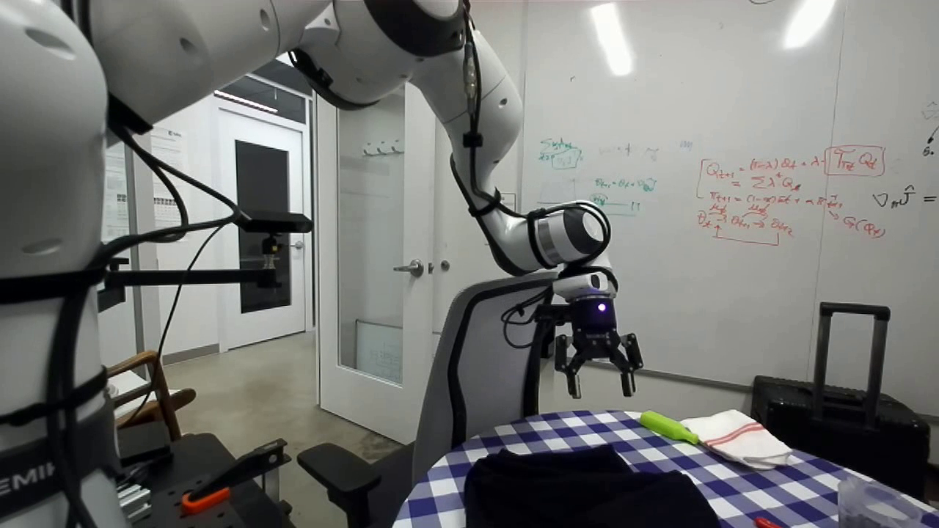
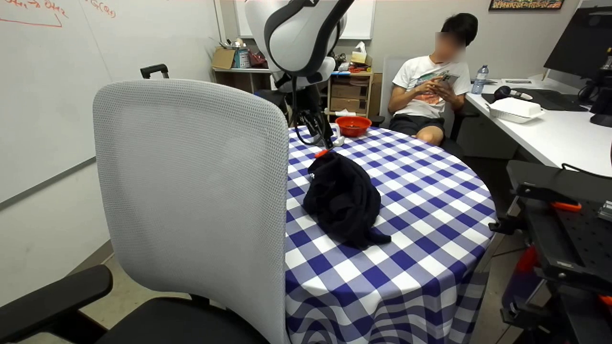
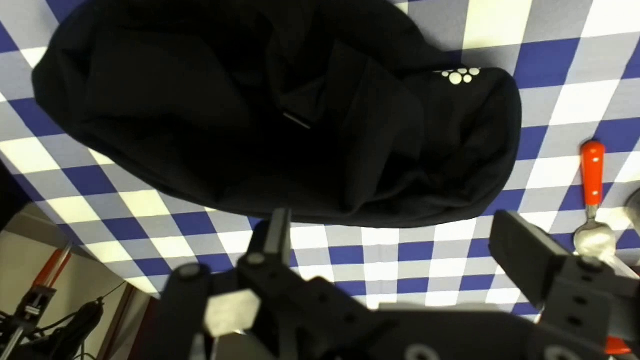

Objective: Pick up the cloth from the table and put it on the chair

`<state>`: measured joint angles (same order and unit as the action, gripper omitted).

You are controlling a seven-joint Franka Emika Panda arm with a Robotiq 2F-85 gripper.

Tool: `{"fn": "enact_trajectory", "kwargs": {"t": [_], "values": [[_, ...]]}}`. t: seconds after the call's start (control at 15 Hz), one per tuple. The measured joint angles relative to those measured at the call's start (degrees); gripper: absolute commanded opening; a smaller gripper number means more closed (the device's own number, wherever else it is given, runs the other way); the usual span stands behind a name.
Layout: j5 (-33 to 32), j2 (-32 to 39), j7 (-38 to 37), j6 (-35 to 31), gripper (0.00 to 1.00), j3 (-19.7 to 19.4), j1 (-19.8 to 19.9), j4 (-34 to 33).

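A crumpled black cloth (image 1: 579,491) lies on the round table with a blue-and-white checked cover (image 1: 440,484). The black cloth also shows in an exterior view (image 2: 342,200) and fills the upper wrist view (image 3: 280,125), with a few white dots at one edge. The grey mesh office chair (image 2: 191,186) stands beside the table; its back shows in an exterior view (image 1: 484,367). My gripper (image 1: 601,386) is open and empty above the table. In the wrist view the gripper (image 3: 390,225) has its fingertips spread wide near the cloth's lower edge, with only table cover between them.
A white towel with red stripes (image 1: 737,436) and a green-handled tool (image 1: 667,427) lie on the table. A red-handled spoon (image 3: 593,172), a clear cup (image 1: 877,502) and a red bowl (image 2: 353,126) are there too. A person (image 2: 430,86) sits behind the table.
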<state>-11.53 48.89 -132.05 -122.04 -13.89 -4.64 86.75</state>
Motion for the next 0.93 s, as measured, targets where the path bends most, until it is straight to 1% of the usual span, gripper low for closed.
{"fn": "enact_trajectory", "kwargs": {"t": [0.47, 0.93], "values": [[0.0, 7.7, 0.0, 5.4, 1.0, -0.8, 0.5, -8.3], [0.1, 13.2, 0.0, 8.6, 1.0, -0.9, 1.9, -13.9]]}}
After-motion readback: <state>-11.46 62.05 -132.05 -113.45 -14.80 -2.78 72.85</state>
